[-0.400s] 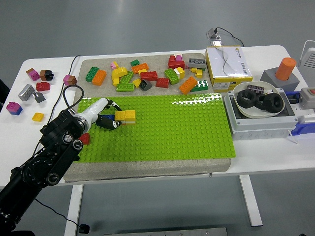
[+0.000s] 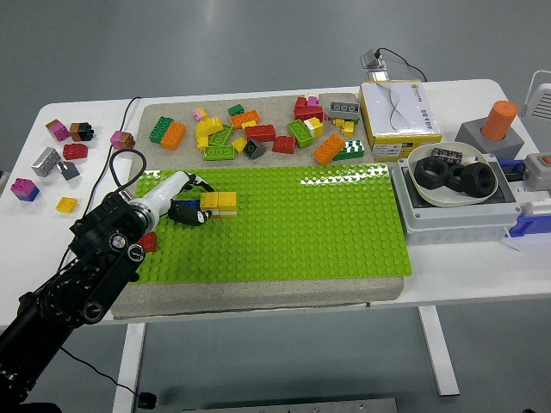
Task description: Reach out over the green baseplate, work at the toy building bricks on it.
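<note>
Now we see the left arm (image 2: 77, 284) coming in from the lower left, its left hand (image 2: 185, 211) low over the baseplate (image 2: 284, 224) near that plate's left end. The fingers (image 2: 196, 217) are curled beside the yellow bricks (image 2: 219, 203) and touch them; whether they grip them, we cannot tell. A red brick (image 2: 148, 242) sits by the wrist. Further back, loose bricks (image 2: 258, 129) lie scattered on the mat beyond the plate. At far left, more bricks (image 2: 52, 159) dot the table (image 2: 86, 116).
</note>
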Available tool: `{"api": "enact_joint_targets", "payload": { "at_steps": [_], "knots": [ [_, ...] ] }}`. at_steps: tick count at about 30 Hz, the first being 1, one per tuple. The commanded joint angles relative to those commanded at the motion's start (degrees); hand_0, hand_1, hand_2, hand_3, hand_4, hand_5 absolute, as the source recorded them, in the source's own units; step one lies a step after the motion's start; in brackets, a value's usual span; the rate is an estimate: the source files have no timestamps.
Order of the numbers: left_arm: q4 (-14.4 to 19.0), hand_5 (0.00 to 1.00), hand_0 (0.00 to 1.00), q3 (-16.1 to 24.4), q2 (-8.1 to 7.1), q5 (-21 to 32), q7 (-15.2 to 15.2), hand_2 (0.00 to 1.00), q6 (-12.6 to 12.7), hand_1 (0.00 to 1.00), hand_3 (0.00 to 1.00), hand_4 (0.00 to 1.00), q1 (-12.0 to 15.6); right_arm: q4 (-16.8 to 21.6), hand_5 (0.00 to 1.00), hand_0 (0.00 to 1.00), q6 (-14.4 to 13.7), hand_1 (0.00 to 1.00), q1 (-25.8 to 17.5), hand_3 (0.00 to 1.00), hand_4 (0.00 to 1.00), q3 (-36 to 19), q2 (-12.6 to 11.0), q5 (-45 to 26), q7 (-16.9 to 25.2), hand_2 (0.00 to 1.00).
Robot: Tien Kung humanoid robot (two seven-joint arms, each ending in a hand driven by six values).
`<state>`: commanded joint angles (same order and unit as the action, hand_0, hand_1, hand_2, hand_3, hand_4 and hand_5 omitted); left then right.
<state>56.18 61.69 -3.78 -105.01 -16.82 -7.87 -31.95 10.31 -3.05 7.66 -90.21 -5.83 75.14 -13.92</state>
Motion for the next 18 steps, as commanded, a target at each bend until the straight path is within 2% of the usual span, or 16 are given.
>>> {"api": "enact_joint_targets", "payload": {
  "at_steps": [10,16,18],
  "knots": [
    [0.09,0.002,0.998,-0.41,-0.04,0.14,-0.44,0.913,-0.85,0.925,0.743,0.686,-0.24,0.0,0.775,0.587,-0.05,0.577,0.06,0.649,0.648,0.03,0.01,-0.08,-0.01,0.637],
    [0.25,0.002,0.998,-0.41,-0.17,0.22,-0.83,0.916,-1.66,0.929,0.765,0.707,-0.2,0.0,0.771,0.587,-0.03,0.577,0.08,0.649,0.649,0.08,0.0,-0.11,-0.03,0.637],
    [0.33,0.002,0.998,-0.45,-0.21,0.26,-0.87,0.929,-1.82,0.932,0.802,0.741,-0.22,0.0,0.759,0.587,0.01,0.577,0.08,0.648,0.647,0.08,-0.01,-0.05,-0.06,0.637]
  ]
}}
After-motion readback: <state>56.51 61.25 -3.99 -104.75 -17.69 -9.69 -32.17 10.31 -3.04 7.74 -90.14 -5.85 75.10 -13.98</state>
